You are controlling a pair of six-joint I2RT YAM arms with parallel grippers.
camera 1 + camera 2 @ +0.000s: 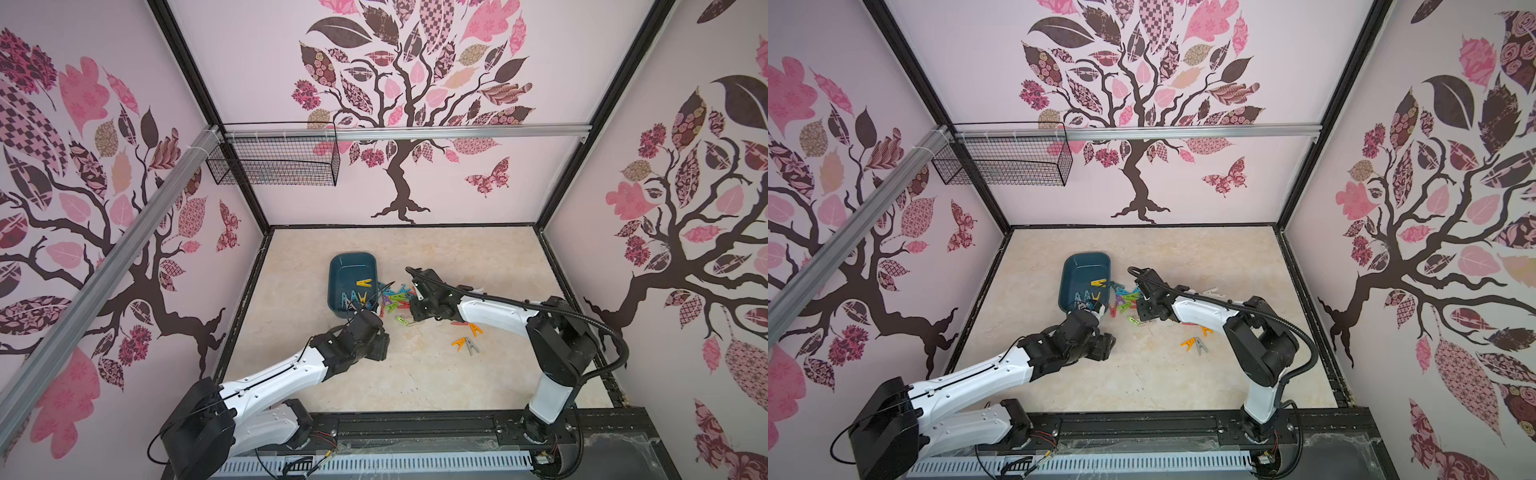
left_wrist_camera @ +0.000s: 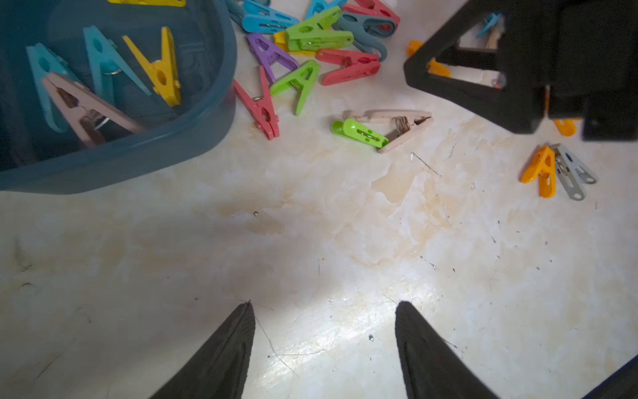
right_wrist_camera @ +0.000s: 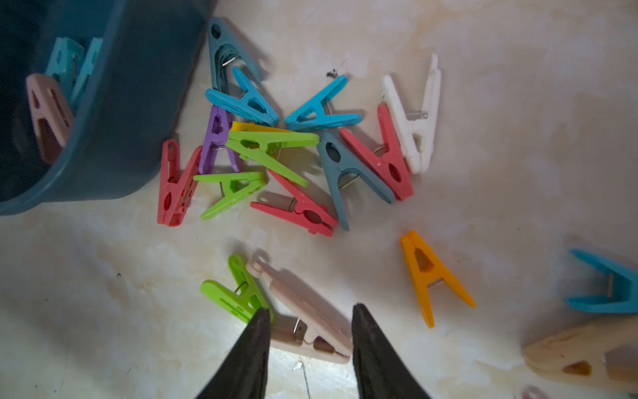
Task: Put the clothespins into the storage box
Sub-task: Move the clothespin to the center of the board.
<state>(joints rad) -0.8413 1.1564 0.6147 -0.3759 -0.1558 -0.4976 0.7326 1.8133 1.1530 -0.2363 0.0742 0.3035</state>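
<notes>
The dark teal storage box [image 1: 352,266] [image 2: 207,114] sits left of centre and holds yellow [image 2: 162,69], teal [image 2: 103,65] and pink [image 2: 86,110] clothespins. A mixed pile of clothespins [image 1: 395,297] [image 3: 276,148] lies against its right side. My right gripper [image 3: 311,308] [image 1: 414,316] hovers open, jaws either side of a beige pin [image 3: 303,300] that lies on the table against a green pin [image 3: 238,293]. My left gripper [image 2: 325,304] [image 1: 365,311] is open over bare table by the box's near corner, holding nothing.
An orange pin [image 2: 545,169] and a grey pin [image 2: 573,172] lie together nearer the front right. Another orange pin [image 3: 428,276] lies beside the right gripper. A black wire mesh basket [image 1: 274,162] hangs on the back wall, high on the left.
</notes>
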